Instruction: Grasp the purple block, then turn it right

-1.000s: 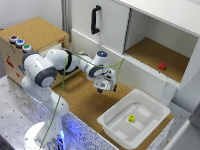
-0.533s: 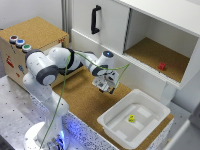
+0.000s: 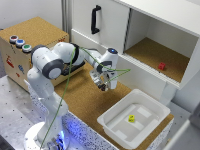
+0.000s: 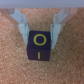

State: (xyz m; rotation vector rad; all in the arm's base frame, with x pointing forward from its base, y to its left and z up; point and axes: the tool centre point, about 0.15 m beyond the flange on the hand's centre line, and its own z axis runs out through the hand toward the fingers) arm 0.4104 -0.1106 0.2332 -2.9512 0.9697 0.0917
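From the exterior view I see the cork-topped table with my gripper low over it, hiding the block, while the wrist view shows the purple block squarely between my jaws, apparently gripped.

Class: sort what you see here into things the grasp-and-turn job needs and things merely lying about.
Job:
purple block
gripper, its fingers either side of the block

Lying about:
white tray with small yellow object
red object in the open cabinet
coloured buttons on the box
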